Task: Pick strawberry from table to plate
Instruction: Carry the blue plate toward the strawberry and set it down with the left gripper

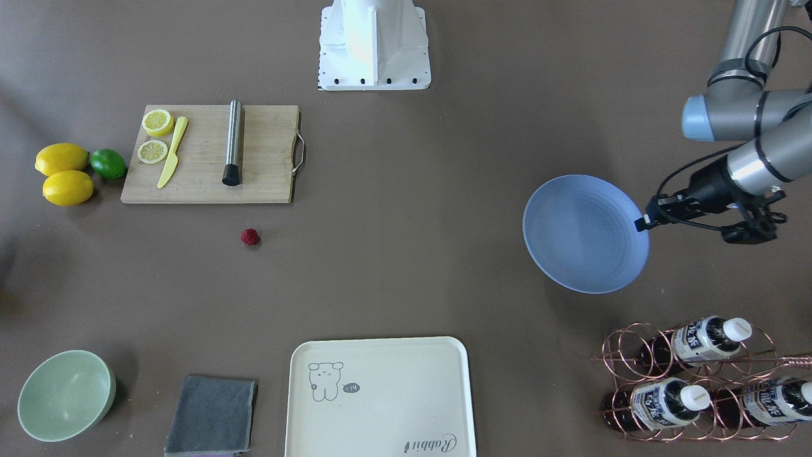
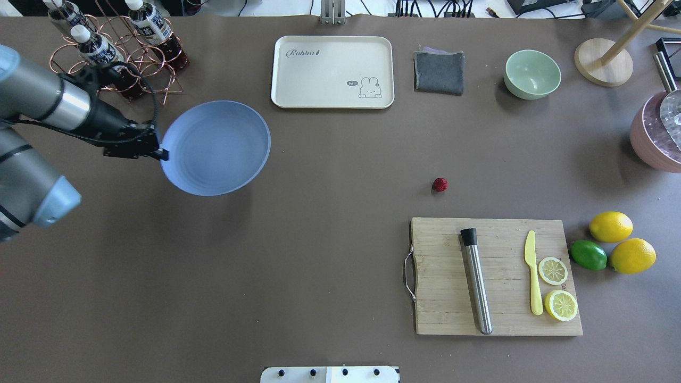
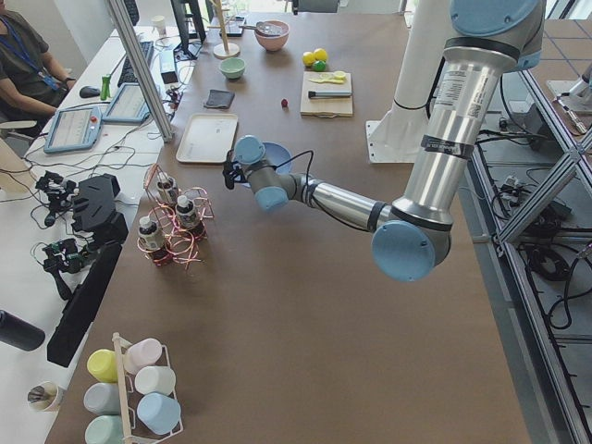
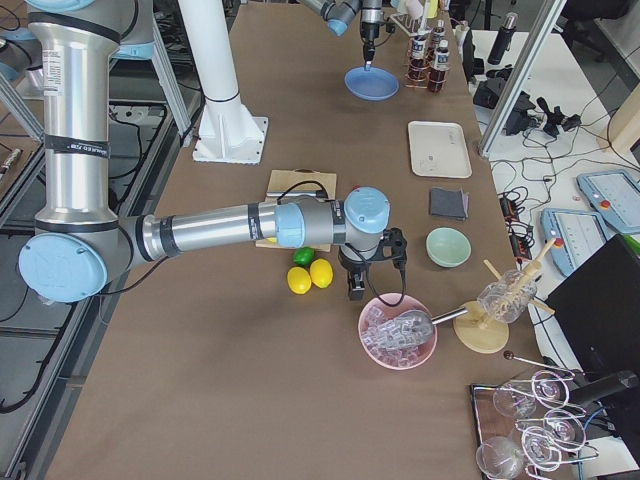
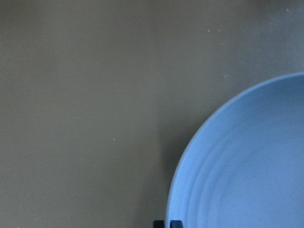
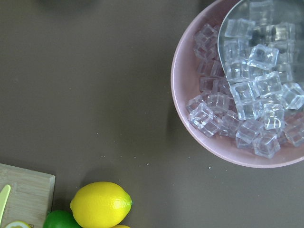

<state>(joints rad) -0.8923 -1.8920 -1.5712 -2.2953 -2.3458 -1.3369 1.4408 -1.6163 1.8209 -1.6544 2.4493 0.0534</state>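
The strawberry (image 1: 250, 237) (image 2: 439, 184) lies alone on the brown table (image 2: 319, 213), just beyond the cutting board's far edge. Far from it, my left gripper (image 2: 162, 154) (image 1: 641, 223) is shut on the rim of the blue-grey plate (image 2: 215, 146) (image 1: 583, 235). The plate hangs tilted above the table and casts a shadow below. In the left wrist view the plate (image 5: 247, 161) is empty. My right gripper (image 4: 356, 288) hangs over the table between the lemons and the ice bowl. It shows only in the exterior right view, so I cannot tell if it is open.
A wooden cutting board (image 2: 495, 276) carries a steel rod, a yellow knife and lemon slices. Two lemons and a lime (image 2: 588, 255) lie beside it. A cream tray (image 2: 332, 72), grey cloth (image 2: 439, 72), green bowl (image 2: 532, 74), bottle rack (image 2: 117, 48) and pink ice bowl (image 6: 237, 95) line the edges.
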